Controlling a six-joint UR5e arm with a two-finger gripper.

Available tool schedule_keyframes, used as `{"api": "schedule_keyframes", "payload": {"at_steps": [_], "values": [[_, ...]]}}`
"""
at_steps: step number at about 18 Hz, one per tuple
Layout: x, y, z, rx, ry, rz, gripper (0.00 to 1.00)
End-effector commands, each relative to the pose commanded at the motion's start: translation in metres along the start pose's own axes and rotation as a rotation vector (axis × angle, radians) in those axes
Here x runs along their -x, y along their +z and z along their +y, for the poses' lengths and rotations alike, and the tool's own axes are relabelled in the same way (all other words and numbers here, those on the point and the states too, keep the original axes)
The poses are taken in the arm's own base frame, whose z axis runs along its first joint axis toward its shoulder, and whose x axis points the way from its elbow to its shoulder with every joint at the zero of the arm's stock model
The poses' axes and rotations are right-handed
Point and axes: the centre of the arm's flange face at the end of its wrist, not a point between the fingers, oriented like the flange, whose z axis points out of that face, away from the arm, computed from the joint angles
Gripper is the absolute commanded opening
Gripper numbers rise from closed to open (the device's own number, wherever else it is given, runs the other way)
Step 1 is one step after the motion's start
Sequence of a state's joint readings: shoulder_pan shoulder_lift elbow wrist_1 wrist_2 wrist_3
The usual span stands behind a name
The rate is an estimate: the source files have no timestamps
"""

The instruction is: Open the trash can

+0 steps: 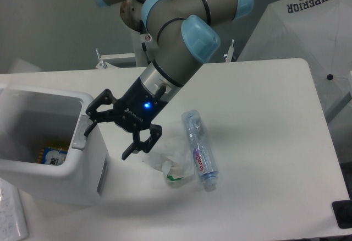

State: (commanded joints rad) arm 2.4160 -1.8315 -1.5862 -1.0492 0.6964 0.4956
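- I have the trash can [52,172] at the left edge of the table [264,131], and its mouth is uncovered: I look straight down past the rim to a small printed package [54,155] on the bottom
- The lid is hard to place; a pale edge shows behind the bin at the far left, which I take to be the lid swung up, but I cannot confirm it
- My pincer [108,138] hangs with its fingers spread apart and nothing between them, upper fingertip [88,129] at the grey push-button strip [81,132] on the bin's right rim; whether it is pressing or just touching I cannot tell
- I judge the press has done its work, so the good move now is to lift off the strip gently and straight, without dragging sideways along the rim
- I would keep the lower finger [135,146] clear of the crumpled tissue [168,154] lying just beside it, with the plastic bottle [199,150] against the tissue's far side
- The bin looks light for its bulk, so any sideways shove could slide it on the table; I keep the force downward only
- Before calling it done I want to see the lid rest open on its own
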Motion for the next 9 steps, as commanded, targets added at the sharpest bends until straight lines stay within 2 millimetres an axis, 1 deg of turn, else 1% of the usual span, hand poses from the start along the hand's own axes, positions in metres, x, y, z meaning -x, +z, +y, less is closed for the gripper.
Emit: {"api": "schedule_keyframes", "payload": {"at_steps": [4,6,7,9], "values": [[0.001,-0.005,-0.015,-0.017,-0.051,-0.006,1.0],[0.003,-0.009,-0.015,-0.021,-0.052,-0.01,1.0],[0.008,-0.014,-0.016,-0.028,-0.056,-0.017,1.0],[0.027,-0.033,-0.014,-0.051,-0.072,-0.042,1.0]]}}
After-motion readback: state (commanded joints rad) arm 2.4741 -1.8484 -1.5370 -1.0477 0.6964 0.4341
